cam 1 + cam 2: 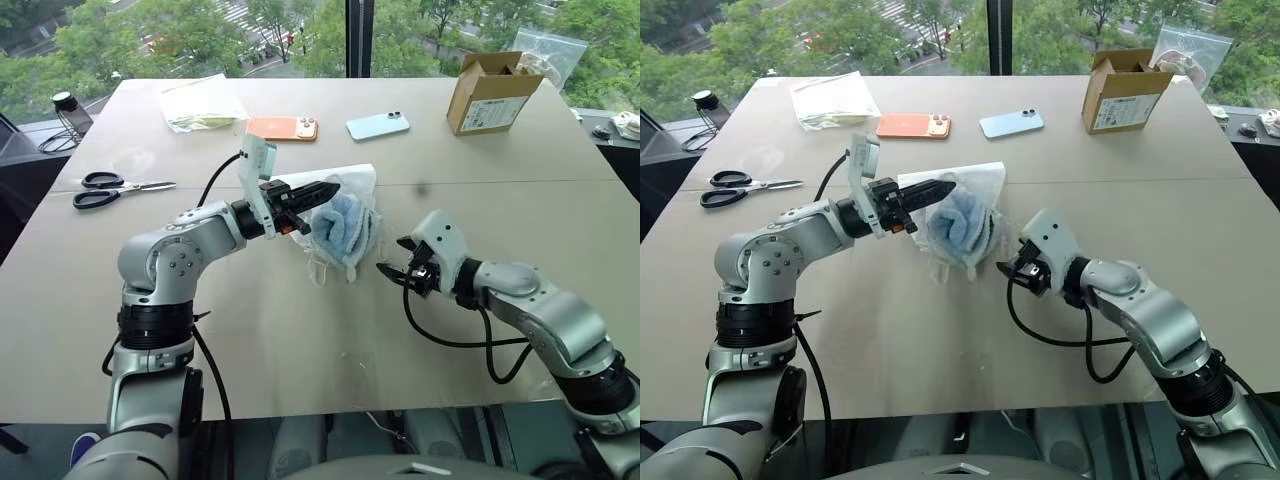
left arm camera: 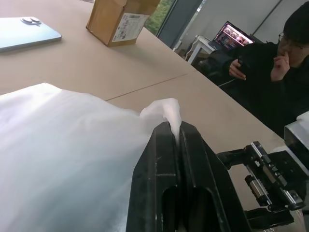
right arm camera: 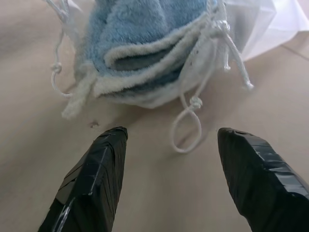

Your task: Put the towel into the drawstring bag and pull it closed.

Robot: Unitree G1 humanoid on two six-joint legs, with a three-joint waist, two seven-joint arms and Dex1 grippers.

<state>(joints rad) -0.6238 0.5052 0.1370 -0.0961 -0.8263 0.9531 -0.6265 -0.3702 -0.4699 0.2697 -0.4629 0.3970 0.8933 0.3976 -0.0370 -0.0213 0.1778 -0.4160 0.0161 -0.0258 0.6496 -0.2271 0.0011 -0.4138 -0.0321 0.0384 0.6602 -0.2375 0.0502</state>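
Note:
The light-blue fluffy towel (image 3: 145, 29) lies folded inside the thin white drawstring bag (image 1: 352, 180) in the middle of the table. The bag's mouth gapes toward my right gripper, and its white cords (image 3: 186, 125) trail loose on the tabletop. My left gripper (image 1: 325, 190) is shut on a pinch of the bag's upper fabric (image 2: 166, 108) and holds it slightly raised. My right gripper (image 1: 395, 257) stands open just above the table, a short way from the bag's mouth. Nothing lies between its fingers (image 3: 91, 179).
Scissors (image 1: 115, 188) lie at the left. An orange phone (image 1: 282, 128), a light-blue phone (image 1: 378, 125), a cardboard box (image 1: 490, 92) and clear plastic bags (image 1: 200, 100) sit along the far side. A person (image 2: 285, 63) sits beyond the table's right edge.

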